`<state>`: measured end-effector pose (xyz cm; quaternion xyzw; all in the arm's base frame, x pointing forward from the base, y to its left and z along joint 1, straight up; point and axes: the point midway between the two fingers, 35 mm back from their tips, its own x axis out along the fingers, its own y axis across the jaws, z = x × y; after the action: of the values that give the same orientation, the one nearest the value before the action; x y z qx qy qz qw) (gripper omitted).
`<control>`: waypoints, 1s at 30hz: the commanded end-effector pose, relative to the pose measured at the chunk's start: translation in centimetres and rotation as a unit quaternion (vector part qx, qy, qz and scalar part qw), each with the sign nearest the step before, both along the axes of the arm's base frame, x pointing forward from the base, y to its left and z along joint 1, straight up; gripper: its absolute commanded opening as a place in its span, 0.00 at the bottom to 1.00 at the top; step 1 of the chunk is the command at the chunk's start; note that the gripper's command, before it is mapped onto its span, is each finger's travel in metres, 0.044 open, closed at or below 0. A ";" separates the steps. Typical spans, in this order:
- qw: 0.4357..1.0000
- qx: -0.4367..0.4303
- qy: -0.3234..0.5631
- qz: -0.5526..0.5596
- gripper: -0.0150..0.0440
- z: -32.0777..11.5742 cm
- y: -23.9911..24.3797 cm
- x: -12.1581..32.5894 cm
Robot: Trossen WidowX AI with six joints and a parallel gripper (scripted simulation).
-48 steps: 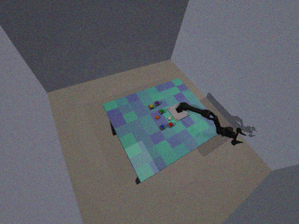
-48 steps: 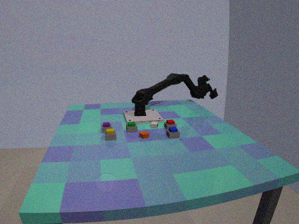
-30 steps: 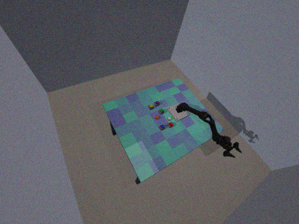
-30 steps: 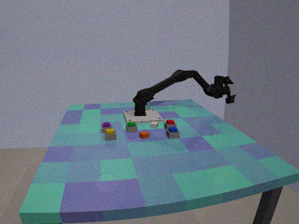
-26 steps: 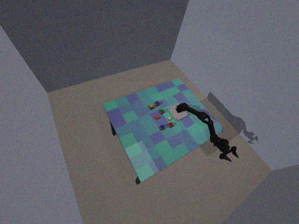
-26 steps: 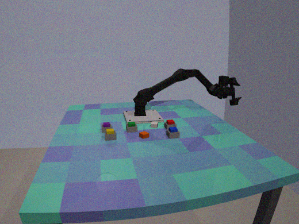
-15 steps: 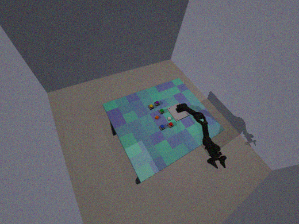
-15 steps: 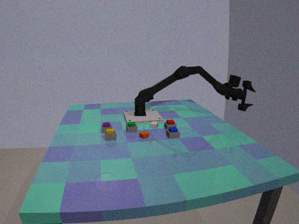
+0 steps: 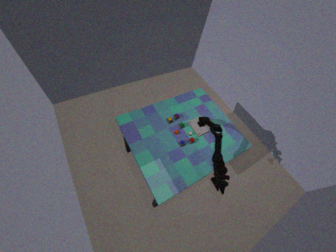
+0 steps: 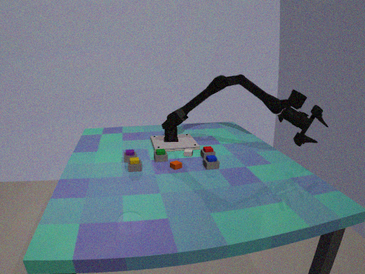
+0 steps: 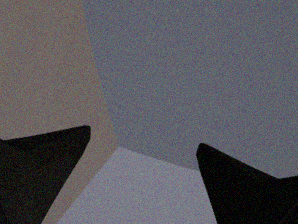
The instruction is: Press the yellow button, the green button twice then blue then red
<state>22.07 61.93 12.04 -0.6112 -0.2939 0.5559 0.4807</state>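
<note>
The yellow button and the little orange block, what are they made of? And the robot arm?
The yellow button looks like smooth matte plastic: flat bright colour, no shine, on a dull grey base. The orange block could be painted wood or plastic; its plain flat faces do not settle it. The arm looks like matte black metal or hard plastic, dark and without gleam.
</note>
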 end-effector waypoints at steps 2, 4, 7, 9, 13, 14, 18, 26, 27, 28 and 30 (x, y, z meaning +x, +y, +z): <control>0.994 -0.032 0.052 -0.091 0.93 -0.1 -5.0 7.4; 0.989 -0.041 0.070 -0.123 0.93 -0.1 -7.0 9.8; 0.979 -0.054 0.098 -0.171 0.93 -0.1 -10.3 13.1; 0.970 -0.062 0.118 -0.203 0.93 -0.1 -12.7 15.1; 0.947 -0.075 0.157 -0.270 0.93 -0.1 -17.7 18.8; 0.940 -0.077 0.167 -0.286 0.93 -0.1 -19.1 19.6; 0.909 -0.086 0.207 -0.352 0.93 -0.1 -24.7 22.4; 0.822 -0.092 0.288 -0.483 0.93 0.1 -36.7 25.8; 0.809 -0.092 0.298 -0.499 0.93 0.1 -38.2 26.0; 0.795 -0.091 0.308 -0.514 0.93 0.2 -39.8 26.1; 0.766 -0.089 0.328 -0.545 0.93 0.3 -42.9 26.3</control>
<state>48.01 24.78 12.17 -0.5255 0.2469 0.4271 0.6932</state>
